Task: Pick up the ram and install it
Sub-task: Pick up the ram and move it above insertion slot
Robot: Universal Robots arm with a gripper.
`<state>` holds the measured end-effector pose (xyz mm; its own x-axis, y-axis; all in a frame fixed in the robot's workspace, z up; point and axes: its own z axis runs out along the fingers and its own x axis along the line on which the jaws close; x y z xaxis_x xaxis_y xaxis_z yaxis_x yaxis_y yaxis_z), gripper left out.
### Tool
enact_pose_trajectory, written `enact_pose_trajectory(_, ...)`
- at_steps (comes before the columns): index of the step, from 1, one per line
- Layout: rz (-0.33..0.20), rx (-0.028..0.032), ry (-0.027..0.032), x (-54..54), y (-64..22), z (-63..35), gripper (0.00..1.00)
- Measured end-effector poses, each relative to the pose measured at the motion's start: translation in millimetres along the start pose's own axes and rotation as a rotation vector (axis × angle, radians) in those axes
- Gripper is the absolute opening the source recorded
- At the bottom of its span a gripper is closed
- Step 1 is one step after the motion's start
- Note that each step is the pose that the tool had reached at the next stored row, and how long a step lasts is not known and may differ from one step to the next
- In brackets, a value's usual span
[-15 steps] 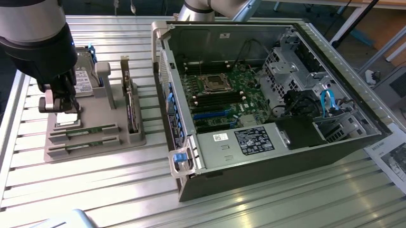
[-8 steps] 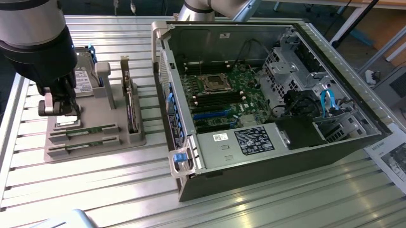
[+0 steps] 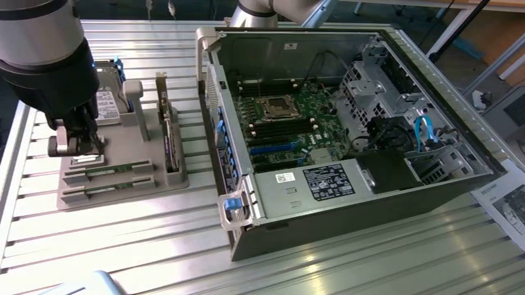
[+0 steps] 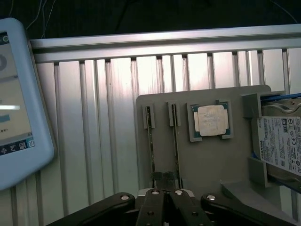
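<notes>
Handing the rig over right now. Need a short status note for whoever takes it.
Gripper: shut, nothing visibly held, over the holder near the ram ends.
Ram: two sticks seated in holder slots, beside the CPU.
Case: open, at the exterior view's right.
Done: nothing picked.
Left: pickup and install.

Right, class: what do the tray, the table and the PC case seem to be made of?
Tray: matte grey plastic, probably; dull, no glare. Table: brushed aluminium slats, likely; ribbed and reflective. Case: bare sheet metal, thin folded panels with a grey sheen.
</notes>
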<state>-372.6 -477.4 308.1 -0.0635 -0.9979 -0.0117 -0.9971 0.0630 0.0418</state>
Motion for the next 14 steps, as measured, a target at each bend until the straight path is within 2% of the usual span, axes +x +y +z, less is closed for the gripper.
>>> enact_pose_trajectory(7, 0.000, 0.0001, -0.0001, 1.1, -0.2, 2.0, 0.10)
enact_pose_trajectory(14, 0.000, 0.0001, -0.0001, 7.5, -1.1, 13.9, 0.10)
